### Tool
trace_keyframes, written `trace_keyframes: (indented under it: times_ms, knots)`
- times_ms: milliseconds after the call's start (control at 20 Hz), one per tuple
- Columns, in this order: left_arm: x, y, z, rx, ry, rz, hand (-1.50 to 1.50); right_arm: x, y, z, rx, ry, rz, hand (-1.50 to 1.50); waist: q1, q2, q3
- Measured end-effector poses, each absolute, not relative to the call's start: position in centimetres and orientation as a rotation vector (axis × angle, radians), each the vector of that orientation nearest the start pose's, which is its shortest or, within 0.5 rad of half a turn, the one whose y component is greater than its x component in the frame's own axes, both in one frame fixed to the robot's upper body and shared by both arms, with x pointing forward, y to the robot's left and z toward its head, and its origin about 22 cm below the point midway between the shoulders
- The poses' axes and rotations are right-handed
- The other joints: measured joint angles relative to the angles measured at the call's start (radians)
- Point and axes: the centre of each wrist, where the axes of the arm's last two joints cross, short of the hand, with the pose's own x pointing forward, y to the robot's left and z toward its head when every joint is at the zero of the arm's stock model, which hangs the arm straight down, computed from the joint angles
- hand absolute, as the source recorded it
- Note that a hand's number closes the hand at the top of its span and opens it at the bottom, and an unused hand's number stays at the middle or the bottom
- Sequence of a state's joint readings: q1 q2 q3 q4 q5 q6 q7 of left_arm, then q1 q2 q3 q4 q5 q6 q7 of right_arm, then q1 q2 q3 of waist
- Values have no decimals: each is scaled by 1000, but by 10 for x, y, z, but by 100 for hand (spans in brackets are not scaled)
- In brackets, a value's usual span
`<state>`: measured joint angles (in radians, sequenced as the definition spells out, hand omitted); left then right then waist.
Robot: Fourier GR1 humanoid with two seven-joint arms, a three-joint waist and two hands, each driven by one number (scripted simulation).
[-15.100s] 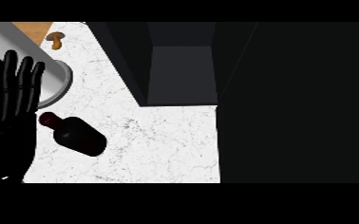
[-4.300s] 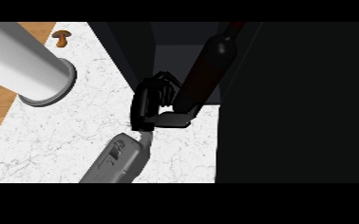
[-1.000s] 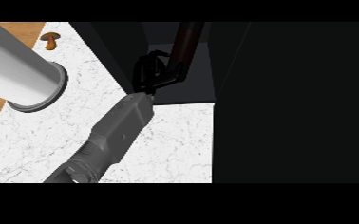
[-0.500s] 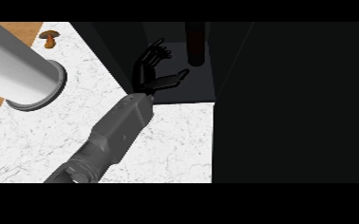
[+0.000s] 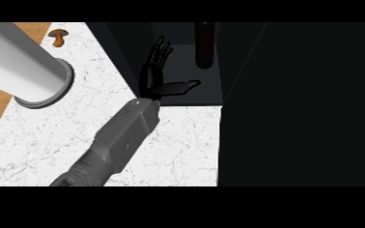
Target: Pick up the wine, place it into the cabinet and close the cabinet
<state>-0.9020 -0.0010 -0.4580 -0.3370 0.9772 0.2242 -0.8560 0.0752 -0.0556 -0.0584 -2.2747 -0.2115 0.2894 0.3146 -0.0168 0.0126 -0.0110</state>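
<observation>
So the wine bottle (image 5: 204,44) stands upright inside the dark cabinet (image 5: 178,77), toward the back, nothing holding it. One hand (image 5: 153,75) sits just left of the bottle in the cabinet opening, fingers straight and spread, thumb out to the side, not touching it (which arm it belongs to is unclear). Grey forearm (image 5: 118,140) crosses the white marble counter (image 5: 185,145). Big grey cylinder (image 5: 32,72) stands at left, a small brown mushroom (image 5: 58,35) beyond it.

Grey forearm angled up from lower left; hand (image 5: 152,72) open, fingers straight, thumb spread right.
</observation>
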Motion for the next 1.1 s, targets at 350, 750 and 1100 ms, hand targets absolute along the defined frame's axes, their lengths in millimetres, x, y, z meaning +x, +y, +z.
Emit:
trace_keyframes:
  times_ms: [350, 750, 1100]
  knots:
    - [359, 93, -30, -289, -1833, 180, -150, 169, -246, 152, 203, -1887, 233, -150, 32, -18, 7]
    - [308, 114, -4, -372, -1845, 94, -150, 163, -241, 157, 206, -1891, 232, -150, 43, -23, 11]
    - [249, 136, 36, -401, -1851, 90, -150, 169, -238, 157, 211, -1895, 249, -150, 35, -19, 11]
